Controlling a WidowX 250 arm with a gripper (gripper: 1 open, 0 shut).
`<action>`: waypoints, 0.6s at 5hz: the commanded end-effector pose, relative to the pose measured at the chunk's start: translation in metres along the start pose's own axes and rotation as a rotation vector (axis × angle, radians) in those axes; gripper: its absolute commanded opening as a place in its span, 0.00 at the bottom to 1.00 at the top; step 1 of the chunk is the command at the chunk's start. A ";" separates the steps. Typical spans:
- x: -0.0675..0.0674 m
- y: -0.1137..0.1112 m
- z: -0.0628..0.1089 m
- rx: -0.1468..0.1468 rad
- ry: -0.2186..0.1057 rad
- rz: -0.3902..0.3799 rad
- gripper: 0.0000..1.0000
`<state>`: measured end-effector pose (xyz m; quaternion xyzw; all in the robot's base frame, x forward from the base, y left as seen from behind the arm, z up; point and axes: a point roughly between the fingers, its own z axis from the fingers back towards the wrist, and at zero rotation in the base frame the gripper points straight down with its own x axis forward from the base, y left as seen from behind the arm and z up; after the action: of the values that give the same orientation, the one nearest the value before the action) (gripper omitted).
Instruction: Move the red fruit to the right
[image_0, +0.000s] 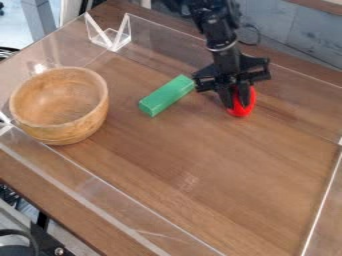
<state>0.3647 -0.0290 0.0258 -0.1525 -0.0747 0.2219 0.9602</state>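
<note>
The red fruit (241, 104) is a small bright red toy held at the tip of my black gripper (239, 96), low over the wooden table, right of centre. The black arm comes down from the top of the view and the fingers are shut on the fruit, partly covering it. A green rectangular block (166, 96) lies on the table just left of the gripper, apart from the fruit.
A round wooden bowl (58, 103) sits at the left. A clear plastic wall (318, 215) rims the table (201, 170), with a folded clear piece (107, 33) at the back left.
</note>
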 end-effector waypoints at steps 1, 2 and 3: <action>-0.015 -0.014 -0.005 0.045 -0.010 -0.054 0.00; -0.012 -0.016 -0.011 0.091 -0.012 -0.076 0.00; -0.010 -0.017 -0.016 0.121 -0.008 -0.088 0.00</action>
<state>0.3662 -0.0351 0.0258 -0.0911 -0.0820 0.2053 0.9710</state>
